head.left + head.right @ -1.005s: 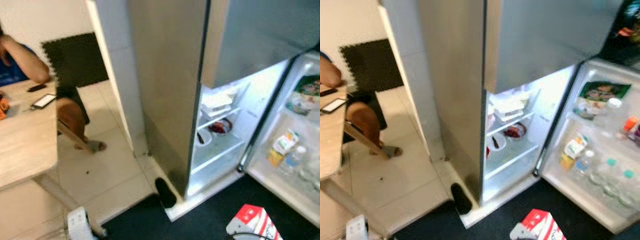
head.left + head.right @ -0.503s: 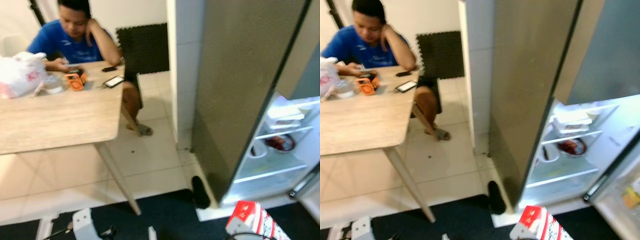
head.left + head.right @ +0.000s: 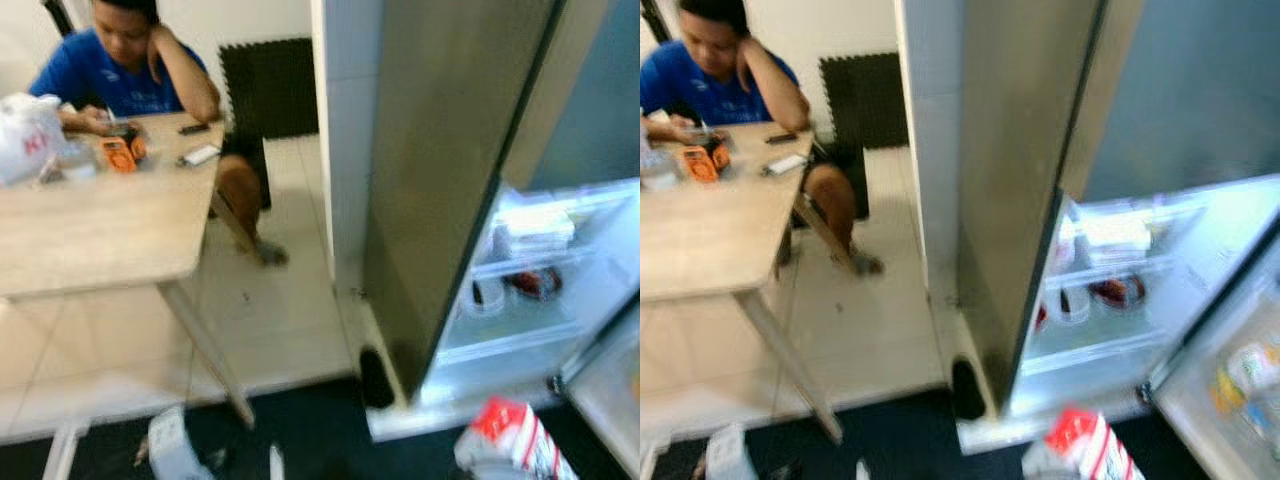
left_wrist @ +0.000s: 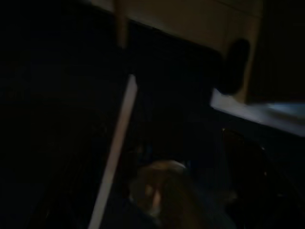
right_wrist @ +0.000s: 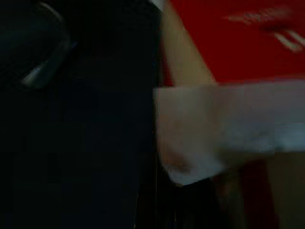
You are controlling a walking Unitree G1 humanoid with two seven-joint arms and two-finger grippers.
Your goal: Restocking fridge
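A red and white food carton point(image 3: 508, 446) hangs low at the right edge of the head views, above the dark floor mat. It sits very close in the right wrist view as the carton point(image 5: 238, 95), with my right gripper shut on it; the fingers themselves are hidden in the dark. The fridge point(image 3: 450, 150) stands ahead to the right with its lower compartment point(image 3: 1110, 290) lit and open. Its shelves hold white trays and bowls. The open door point(image 3: 1230, 400) swings out at the far right with items in its racks. The left wrist view is very dark.
A wooden table point(image 3: 90, 230) stands to the left, and a person in a blue shirt point(image 3: 120, 60) sits behind it. A white bag point(image 3: 25, 135), an orange device point(image 3: 117, 153) and a phone point(image 3: 200, 154) lie on it. A dark object point(image 3: 375, 378) lies by the fridge's base.
The camera swung left from the fridge toward the table, then back a little right. The carton keeps its place at the lower right of the view.
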